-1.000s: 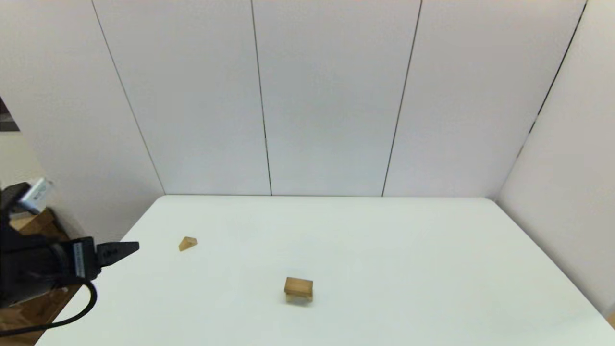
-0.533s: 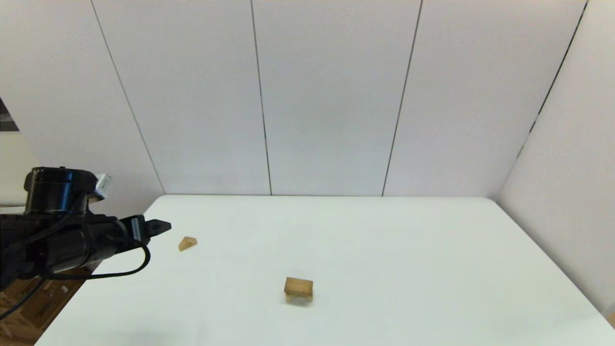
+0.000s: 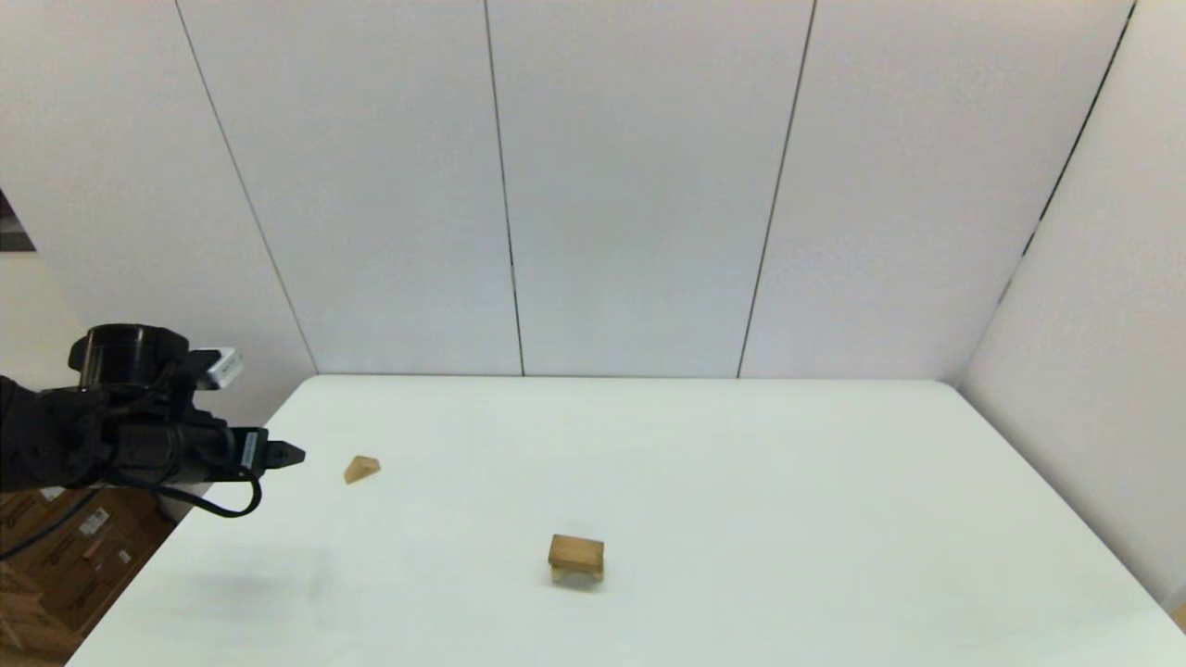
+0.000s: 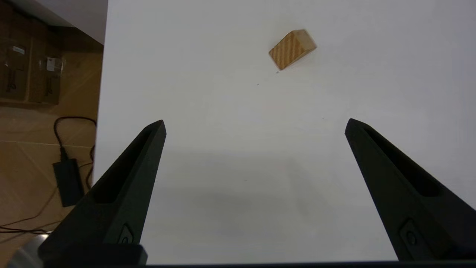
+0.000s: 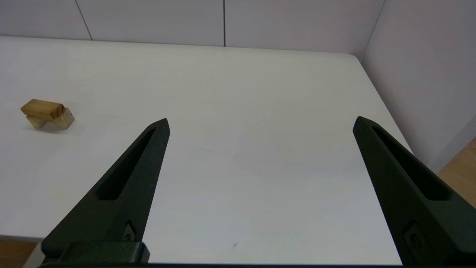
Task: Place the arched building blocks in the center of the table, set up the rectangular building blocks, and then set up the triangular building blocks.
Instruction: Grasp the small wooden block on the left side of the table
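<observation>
Seen from the head: one small light wooden wedge with a triangular face (image 3: 361, 469) lay toward the left side of the large white smooth surface (image 3: 741, 482), and just beside it, over the left edge, hovered the left gripper (image 3: 287, 454), black and pointing at the wedge. Near the middle front stood one darker tan flat rectangular slab (image 3: 576, 551) stacked on one light wooden arched block with two short legs (image 3: 576, 575). Counted three blocks in all, one of each kind. Seen from the left wrist: fingers spread wide apart and empty, the wedge (image 4: 292, 49) ahead and off-centre between them, lying at an angle. Judged risky: closing on the sloped faces could squeeze the wedge out sideways or tip it, and a low approach could push it along the smooth top. Seen from the right wrist: the right gripper (image 5: 260, 124) also spread wide and empty, parked near the front right, well apart from the stack (image 5: 46, 113). There the slab sat skewed across the arch, so setting the wedge down off-centre or pressing hard could slide or topple it.
</observation>
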`<action>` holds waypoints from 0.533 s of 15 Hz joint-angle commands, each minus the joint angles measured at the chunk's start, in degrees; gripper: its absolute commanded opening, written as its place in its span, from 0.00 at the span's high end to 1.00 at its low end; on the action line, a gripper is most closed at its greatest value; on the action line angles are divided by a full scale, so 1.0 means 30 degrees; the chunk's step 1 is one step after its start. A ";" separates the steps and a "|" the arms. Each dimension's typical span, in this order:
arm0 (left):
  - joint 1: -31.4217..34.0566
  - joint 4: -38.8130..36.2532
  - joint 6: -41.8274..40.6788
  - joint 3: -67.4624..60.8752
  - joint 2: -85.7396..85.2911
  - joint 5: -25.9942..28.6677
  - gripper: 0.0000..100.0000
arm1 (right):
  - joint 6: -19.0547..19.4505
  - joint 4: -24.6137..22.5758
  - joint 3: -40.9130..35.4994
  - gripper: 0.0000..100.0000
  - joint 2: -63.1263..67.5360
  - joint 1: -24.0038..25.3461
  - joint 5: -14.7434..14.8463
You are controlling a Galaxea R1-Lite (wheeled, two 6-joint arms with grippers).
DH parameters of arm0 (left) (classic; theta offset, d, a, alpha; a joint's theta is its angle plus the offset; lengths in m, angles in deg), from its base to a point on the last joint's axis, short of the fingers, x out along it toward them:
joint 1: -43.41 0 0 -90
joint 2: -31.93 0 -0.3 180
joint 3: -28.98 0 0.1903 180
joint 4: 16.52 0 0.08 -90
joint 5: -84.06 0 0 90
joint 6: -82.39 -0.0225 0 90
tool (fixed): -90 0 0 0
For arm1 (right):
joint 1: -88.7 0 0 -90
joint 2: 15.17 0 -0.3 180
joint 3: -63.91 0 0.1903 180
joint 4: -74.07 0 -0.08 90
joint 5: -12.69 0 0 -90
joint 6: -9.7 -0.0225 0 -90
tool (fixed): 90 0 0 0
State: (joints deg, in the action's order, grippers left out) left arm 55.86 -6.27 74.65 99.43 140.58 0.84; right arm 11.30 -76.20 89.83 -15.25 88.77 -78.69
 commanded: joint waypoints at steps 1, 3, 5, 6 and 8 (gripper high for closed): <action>0.0714 0.4900 -0.3367 0.3496 0.1311 0.2545 0.00 | 0.0024 0.0018 -0.0004 0.00 0.0024 0.0005 -0.0010; 0.0627 0.6804 -0.5125 0.4814 0.1809 0.3483 0.00 | 0.0024 0.0018 -0.0004 0.00 0.0024 0.0005 -0.0010; 0.0568 0.6892 -0.6531 0.5459 0.2483 0.4625 0.00 | 0.0024 0.0018 -0.0004 0.00 0.0024 0.0005 -0.0010; 0.0568 0.6863 -0.7205 0.5898 0.3069 0.4977 0.00 | 0.0024 0.0018 -0.0004 0.00 0.0024 0.0005 -0.0010; 0.0656 0.6863 -0.8465 0.7041 0.4270 0.5006 0.00 | 0.0024 0.0018 -0.0004 0.00 0.0024 0.0005 -0.0010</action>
State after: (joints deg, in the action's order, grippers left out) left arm 57.60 14.26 52.22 117.15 149.04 15.44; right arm 11.32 -76.17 89.83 -15.25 88.77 -78.69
